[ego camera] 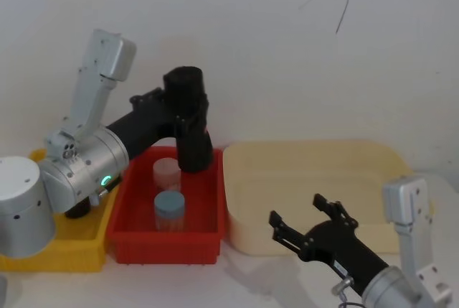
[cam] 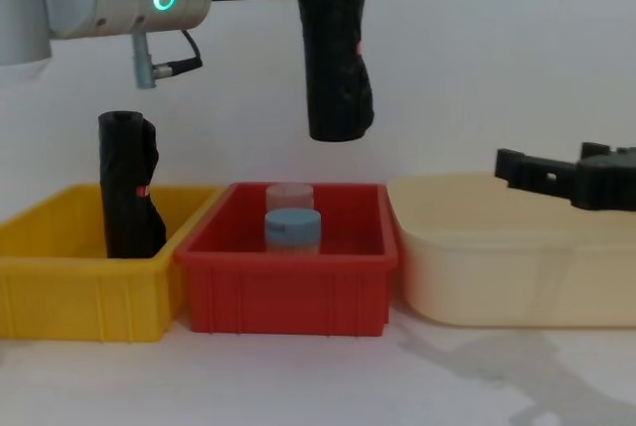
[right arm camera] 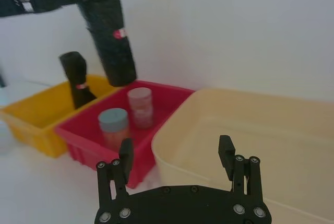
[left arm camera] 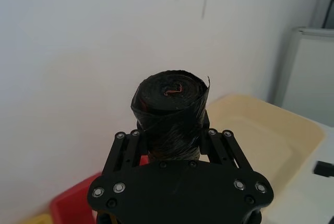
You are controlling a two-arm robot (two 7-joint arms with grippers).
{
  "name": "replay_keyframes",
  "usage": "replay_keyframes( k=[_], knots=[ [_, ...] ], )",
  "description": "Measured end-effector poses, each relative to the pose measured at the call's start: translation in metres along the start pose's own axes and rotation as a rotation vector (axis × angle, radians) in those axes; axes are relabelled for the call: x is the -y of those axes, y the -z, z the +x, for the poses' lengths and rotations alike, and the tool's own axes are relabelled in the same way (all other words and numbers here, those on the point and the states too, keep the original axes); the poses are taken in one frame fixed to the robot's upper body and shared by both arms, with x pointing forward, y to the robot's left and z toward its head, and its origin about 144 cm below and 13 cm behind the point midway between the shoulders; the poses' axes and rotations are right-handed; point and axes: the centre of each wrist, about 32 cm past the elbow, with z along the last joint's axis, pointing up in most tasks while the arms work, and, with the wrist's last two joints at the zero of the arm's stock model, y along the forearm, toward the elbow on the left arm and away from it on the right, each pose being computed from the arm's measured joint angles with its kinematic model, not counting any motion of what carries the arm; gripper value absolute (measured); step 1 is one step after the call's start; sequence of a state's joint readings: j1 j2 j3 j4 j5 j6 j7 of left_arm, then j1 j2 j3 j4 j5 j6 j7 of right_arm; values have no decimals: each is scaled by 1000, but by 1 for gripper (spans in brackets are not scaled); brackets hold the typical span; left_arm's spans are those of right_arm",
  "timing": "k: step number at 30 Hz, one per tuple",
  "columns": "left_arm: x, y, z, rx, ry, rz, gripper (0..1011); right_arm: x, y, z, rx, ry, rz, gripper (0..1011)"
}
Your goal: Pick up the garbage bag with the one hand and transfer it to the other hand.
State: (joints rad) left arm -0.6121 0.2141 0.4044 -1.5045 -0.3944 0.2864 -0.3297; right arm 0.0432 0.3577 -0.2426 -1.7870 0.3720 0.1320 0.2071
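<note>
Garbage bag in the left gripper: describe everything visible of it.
The garbage bag is a straight black roll of glossy plastic film, its end showing wound layers and a red mark at the core. A small red-and-white label sits on its side. It hangs near upright above the red bin, clamped near its upper end by the left gripper alone.

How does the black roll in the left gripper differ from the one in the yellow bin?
The garbage bag hangs in midair, clamped in the left gripper; the second roll stands in the yellow bin. The garbage bag is straight; the second roll is kinked. Both are black with a red mark.
</note>
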Motion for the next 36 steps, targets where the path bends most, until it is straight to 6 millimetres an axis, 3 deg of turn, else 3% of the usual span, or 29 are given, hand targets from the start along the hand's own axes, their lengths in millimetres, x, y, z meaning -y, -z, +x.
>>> replay_keyframes(
  k=[17,36],
  knots=[
    [5,-1,-5,-6,105,25,497,-31,-33,2,-156,-113,-38,1001],
    [7,-1,-10,-79,162,46,496,-50,-34,-5,-61,-179,33,1001]
  ],
)
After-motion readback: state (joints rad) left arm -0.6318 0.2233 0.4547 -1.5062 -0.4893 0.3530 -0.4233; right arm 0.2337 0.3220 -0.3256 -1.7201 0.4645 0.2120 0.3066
